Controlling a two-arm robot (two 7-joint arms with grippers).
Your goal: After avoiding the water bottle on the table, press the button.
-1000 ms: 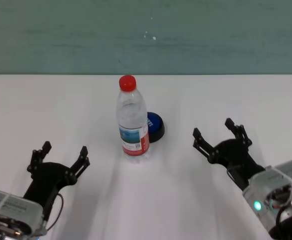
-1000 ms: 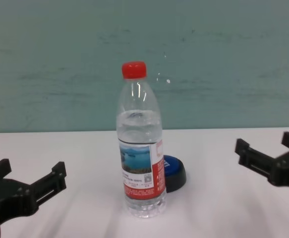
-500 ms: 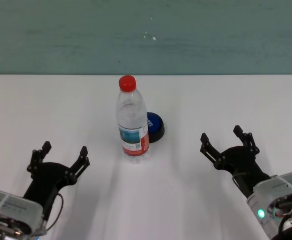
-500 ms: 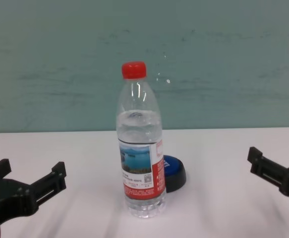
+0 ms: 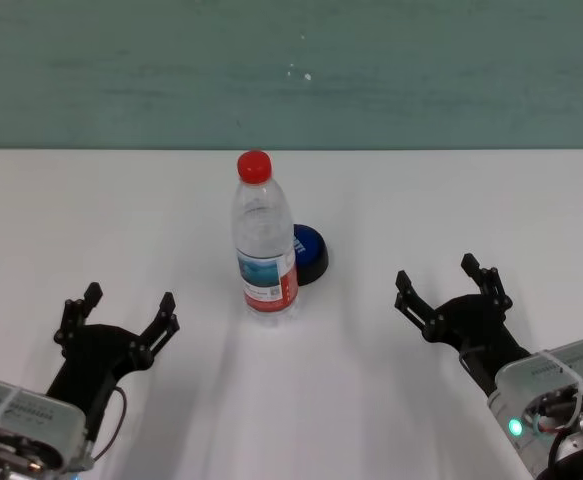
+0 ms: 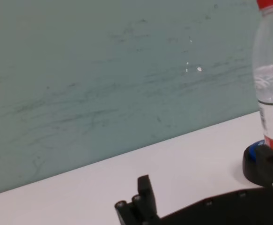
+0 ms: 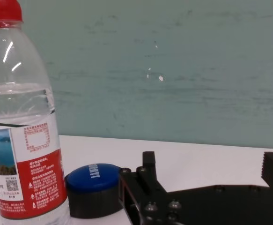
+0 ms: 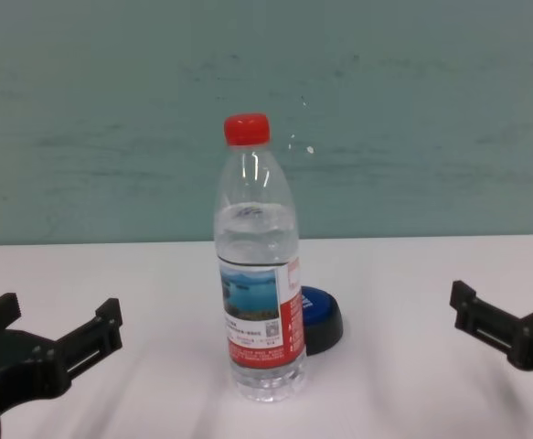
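Note:
The water bottle (image 5: 265, 250) stands upright at the middle of the white table (image 5: 91, 200), with its red cap on. The blue button (image 5: 312, 250) sits just behind it and to its right, partly hidden by it. My right gripper (image 5: 435, 272) is open and empty over the table, well right of the button and nearer to me. In the right wrist view the bottle (image 7: 24, 117) and the button (image 7: 92, 180) lie to the left of the open fingers (image 7: 149, 159). My left gripper (image 5: 131, 296) is open and empty at the near left.
A teal wall (image 5: 291, 70) runs behind the table's far edge. Bare tabletop lies between the right gripper and the button, and to the right of the bottle.
My right gripper drew back toward me and to the right, then edged slightly left again. It stayed open. The left arm, bottle and button have not moved.

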